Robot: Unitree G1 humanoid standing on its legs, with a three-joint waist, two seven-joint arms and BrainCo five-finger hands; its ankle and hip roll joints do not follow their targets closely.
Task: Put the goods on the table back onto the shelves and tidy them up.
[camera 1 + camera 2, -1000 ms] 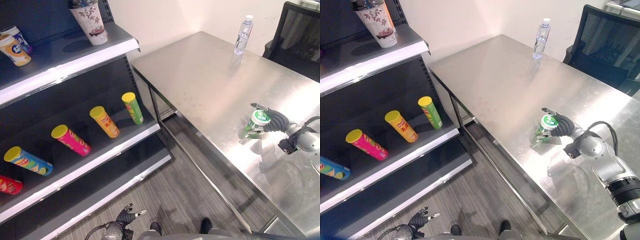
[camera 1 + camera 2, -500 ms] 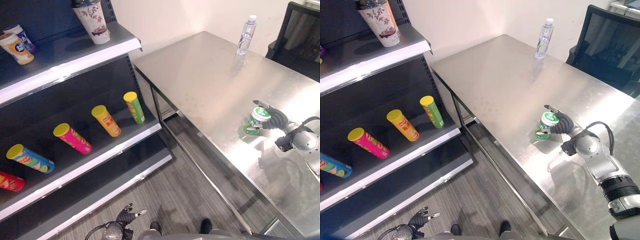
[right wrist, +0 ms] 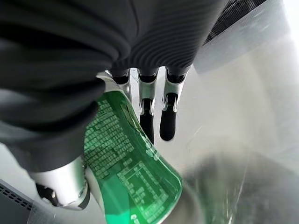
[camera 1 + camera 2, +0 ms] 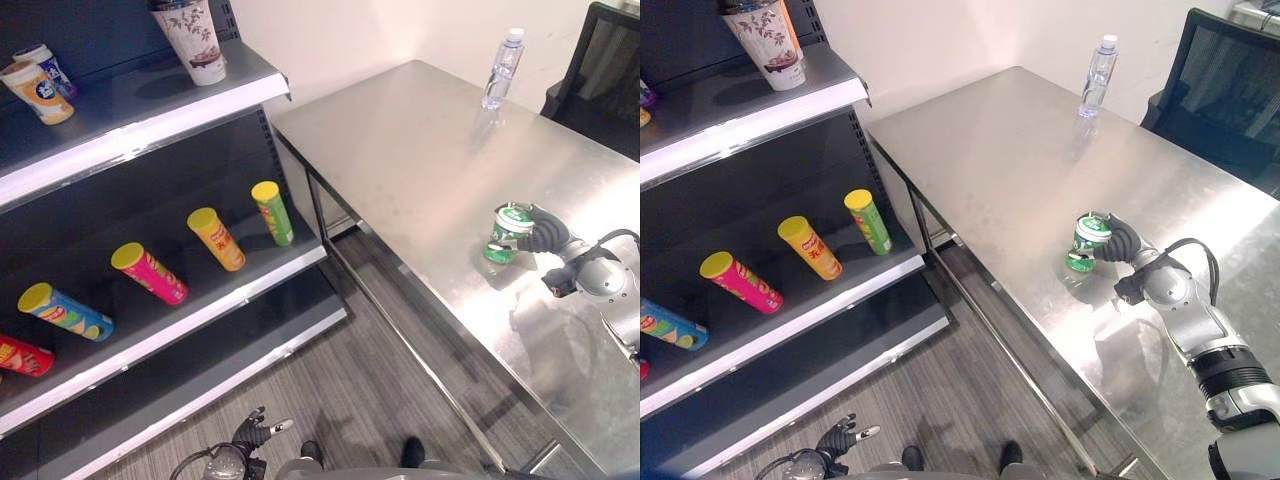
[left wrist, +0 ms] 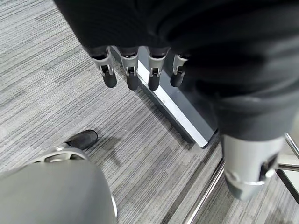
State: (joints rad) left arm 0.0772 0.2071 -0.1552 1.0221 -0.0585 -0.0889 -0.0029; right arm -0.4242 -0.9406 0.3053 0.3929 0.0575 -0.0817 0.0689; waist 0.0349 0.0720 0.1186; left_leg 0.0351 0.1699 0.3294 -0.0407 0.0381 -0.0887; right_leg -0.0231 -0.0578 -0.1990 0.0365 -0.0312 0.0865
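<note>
Right eye view shows the right robot hand [image 4: 1120,243] with its fingers wrapped round a green can [image 4: 1087,243] with a white lid, standing on the steel desk [image 4: 1010,150] near its front-left edge. In the right wrist view the green can [image 3: 128,172] sits between thumb and fingers [image 3: 167,122], gripped. A clear water bottle [image 4: 1097,62] stands well apart at the far edge of the desk, with a black mesh chair [image 4: 1230,95] beyond it to the right. Left of the desk is a dark shelf unit [image 4: 760,300]; between them is open grey floor. On its middle shelf stand a green tube [image 4: 869,220], an orange tube [image 4: 810,246], a pink tube [image 4: 740,282] and a blue tube [image 4: 670,326]. A patterned paper cup [image 4: 770,40] stands on the top shelf. The left robot hand [image 5: 135,70] hangs low over the floor, fingers loosely straight and holding nothing.
</note>
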